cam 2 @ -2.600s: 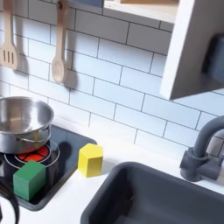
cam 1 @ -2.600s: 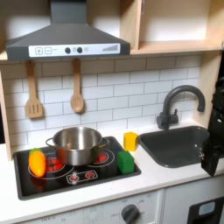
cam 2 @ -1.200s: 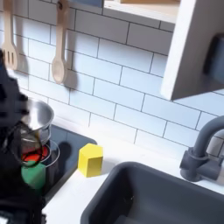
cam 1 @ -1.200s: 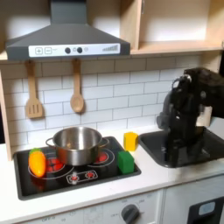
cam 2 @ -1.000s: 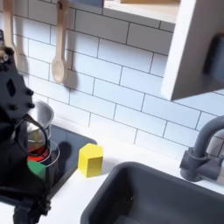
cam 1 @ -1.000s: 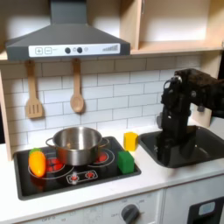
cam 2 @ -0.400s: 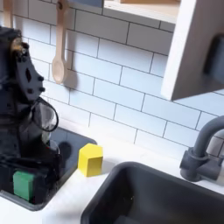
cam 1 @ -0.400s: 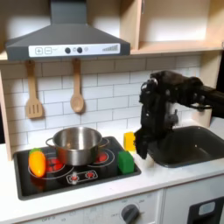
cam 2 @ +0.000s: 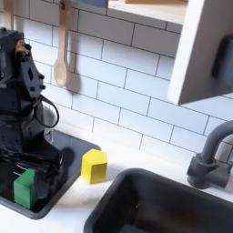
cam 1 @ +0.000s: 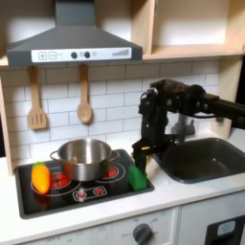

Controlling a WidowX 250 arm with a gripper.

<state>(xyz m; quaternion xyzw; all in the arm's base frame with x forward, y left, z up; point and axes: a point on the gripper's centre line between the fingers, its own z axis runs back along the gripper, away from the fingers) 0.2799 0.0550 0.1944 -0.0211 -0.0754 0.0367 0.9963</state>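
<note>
— White tiles back your toy kitchen; where's the end effector?

— Over the green block on the stovetop's right edge; you can't tell its finger spread.

— Around it?

— Yellow block just right, pot left, sink far right.

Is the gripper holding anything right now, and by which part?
Nothing is visibly held. The gripper hangs above the green block, beside the yellow block; whether its fingers are open cannot be told.

Soft, even indoor light; both exterior views low in resolution and slightly blurred
Glare on the steel pot and glossy wall tiles; faint shadows under the hood; the black arm loses detail, edges smeared
</note>
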